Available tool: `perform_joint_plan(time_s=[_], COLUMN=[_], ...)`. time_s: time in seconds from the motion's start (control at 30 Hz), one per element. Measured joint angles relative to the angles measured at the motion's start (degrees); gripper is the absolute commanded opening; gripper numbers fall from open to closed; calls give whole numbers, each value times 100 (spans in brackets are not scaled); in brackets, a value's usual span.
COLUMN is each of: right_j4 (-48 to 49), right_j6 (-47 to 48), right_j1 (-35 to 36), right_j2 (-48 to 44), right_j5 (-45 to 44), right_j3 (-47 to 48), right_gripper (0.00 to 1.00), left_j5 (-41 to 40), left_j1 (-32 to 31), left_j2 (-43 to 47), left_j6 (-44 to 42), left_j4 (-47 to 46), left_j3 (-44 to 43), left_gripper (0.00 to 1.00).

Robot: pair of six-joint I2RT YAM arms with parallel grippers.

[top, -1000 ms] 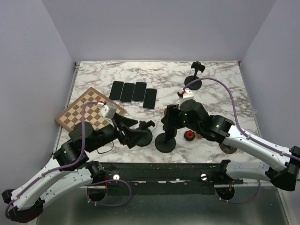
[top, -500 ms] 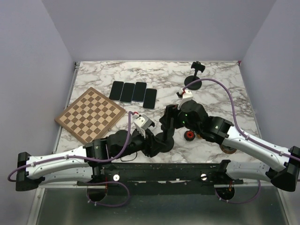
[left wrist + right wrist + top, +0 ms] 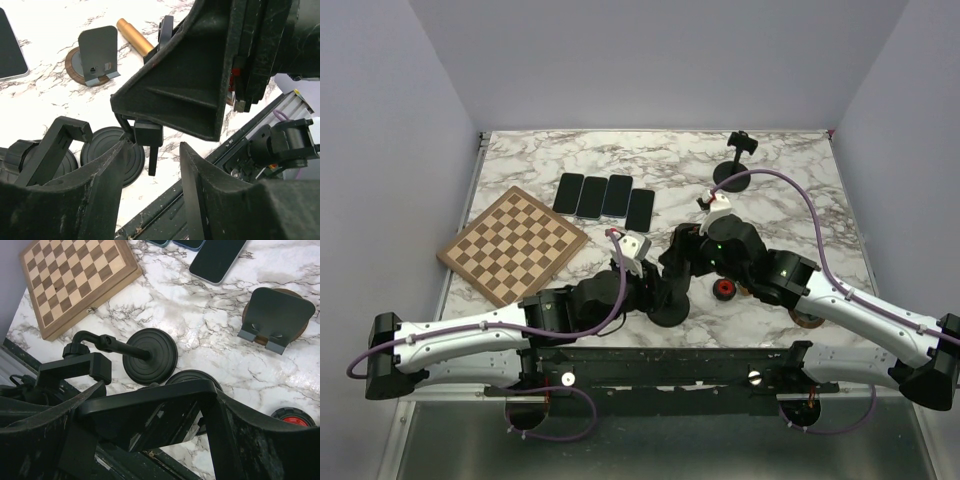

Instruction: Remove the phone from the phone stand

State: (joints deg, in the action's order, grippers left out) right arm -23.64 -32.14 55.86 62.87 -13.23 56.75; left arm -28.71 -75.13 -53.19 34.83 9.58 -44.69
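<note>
Left gripper (image 3: 153,149) is half open, its fingers straddling the stand (image 3: 670,308) neck without touching, likely to brace it. The phone (image 3: 150,412) appears seated in the stand's clamp. Right gripper (image 3: 682,262) is closed across its edges, ready to lift. An upright stand (image 3: 125,352) crowds just beside. Red cap (image 3: 724,290) and spare phones (image 3: 605,198) lie beyond.
</note>
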Motion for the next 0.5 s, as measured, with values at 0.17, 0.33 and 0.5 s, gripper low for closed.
perform_joint_plan(time_s=[0.17, 0.33, 0.5], right_j4=[9, 22, 24], right_j6=[-17, -42, -39], right_j1=[0, 0, 0], right_j2=[-50, -76, -76], right_j5=[68, 85, 87], right_j3=[-44, -68, -68], right_gripper=[1, 1, 1], left_j5=[-87, -83, -39], left_j1=[0, 7, 37], left_j2=[-280, -413, -529], left_j6=[15, 20, 33], left_j4=[9, 0, -37], left_j3=[-214, -245, -245], left_gripper=[50, 46, 45])
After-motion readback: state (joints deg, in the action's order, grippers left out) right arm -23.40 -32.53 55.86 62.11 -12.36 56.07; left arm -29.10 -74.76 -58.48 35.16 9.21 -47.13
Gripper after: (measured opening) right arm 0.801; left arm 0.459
